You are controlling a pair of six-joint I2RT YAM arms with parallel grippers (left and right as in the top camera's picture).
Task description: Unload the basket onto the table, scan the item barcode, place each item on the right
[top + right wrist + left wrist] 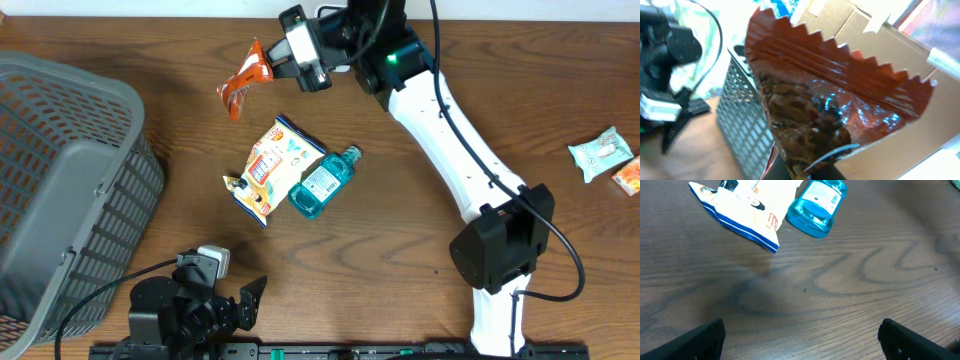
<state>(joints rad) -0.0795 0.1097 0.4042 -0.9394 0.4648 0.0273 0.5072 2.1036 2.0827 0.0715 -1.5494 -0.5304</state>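
"Snack packet (pixel 245 80) first: where is it?"

"Up off the counter (pixel 400 230), at the far side and left of the middle. It is an orange-red packet with a saw-toothed edge, pinched at one end by the right gripper (pixel 268 68), and it sticks out to the left and toward the near side."

"So the right fingers are clamped on it?"

"Yes, pressed together on the packet. In the right wrist view it (pixel 810 115) fills most of the picture, with its crimped seam toward the top."

"And the left gripper (pixel 235 285)?"

"It sits low at the near edge, left of the middle. Its fingers (pixel 700 341) stand wide apart with nothing between them, only bare wood grain."

"What lies on the counter?"

"A white and yellow chip bag (pixel 270 165) and a blue bottle (pixel 322 182) lie side by side near the middle, touching or nearly so, the bottle on the right with its label up. A grey basket (pixel 120 200) stands at the far left. Well away at the right edge lie a pale green pack (pixel 598 152) and, just beside it, an orange one (pixel 630 175)."

"Does the left wrist camera see any of that?"

"The chip bag (pixel 747 215) and the bottle (pixel 815 207), along the top of its view."
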